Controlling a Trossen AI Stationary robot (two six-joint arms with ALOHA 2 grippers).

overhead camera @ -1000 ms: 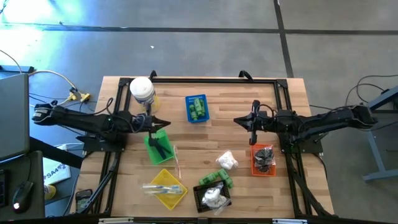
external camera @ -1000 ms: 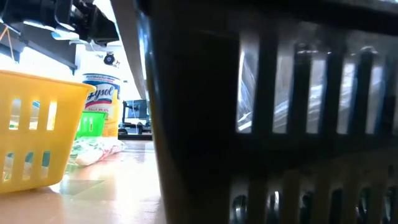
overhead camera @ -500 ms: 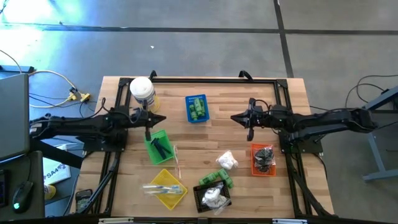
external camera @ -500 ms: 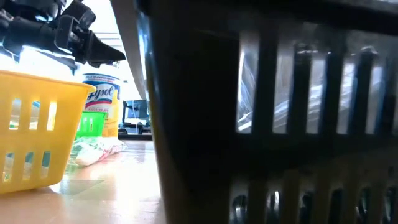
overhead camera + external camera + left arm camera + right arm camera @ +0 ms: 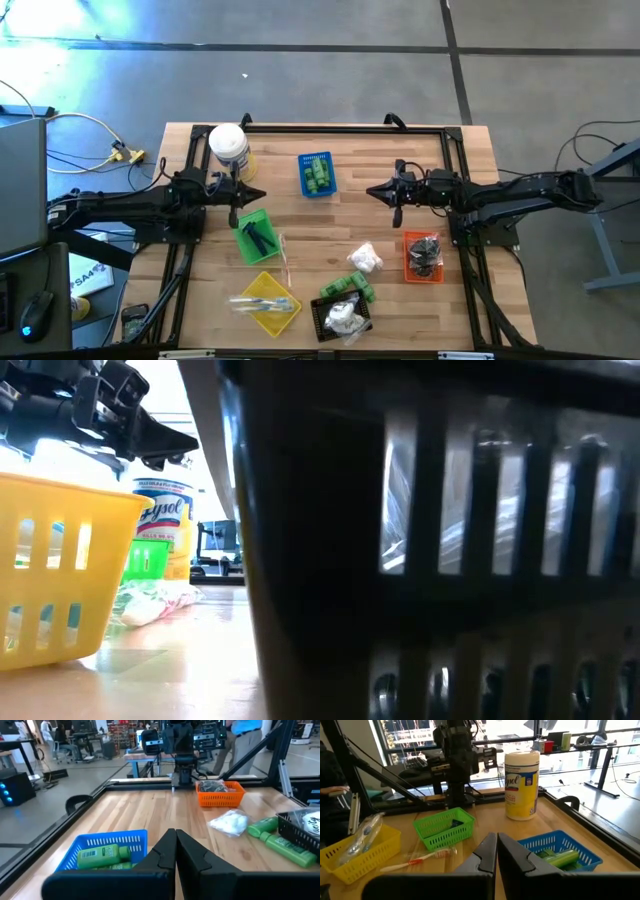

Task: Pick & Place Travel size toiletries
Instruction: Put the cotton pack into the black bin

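Observation:
My left gripper point(image 5: 262, 193) hangs shut and empty above the table, between the white jar point(image 5: 229, 148) and the green basket point(image 5: 255, 236) holding small black pieces. My right gripper point(image 5: 370, 192) hangs shut and empty, facing it across the table. Between them stands the blue basket point(image 5: 317, 173) with bright green bottles point(image 5: 102, 856) lying in it. A white soft packet point(image 5: 365, 258) and two green bottles point(image 5: 350, 288) lie on the wood. A thin stick like a toothbrush point(image 5: 417, 858) lies beside the green basket.
The yellow basket point(image 5: 266, 303) and black basket point(image 5: 342, 318) stand near the front edge, the orange basket point(image 5: 422, 256) at the right. A dark frame point(image 5: 345, 128) runs round the tabletop. Bare wood lies between the two grippers, near the blue basket.
My left gripper has swung off the green basket toward the table's far edge, drawn back a little to the left and sunk lower, staying shut. My right gripper has crept a little toward the table's left, shut. No object has moved.

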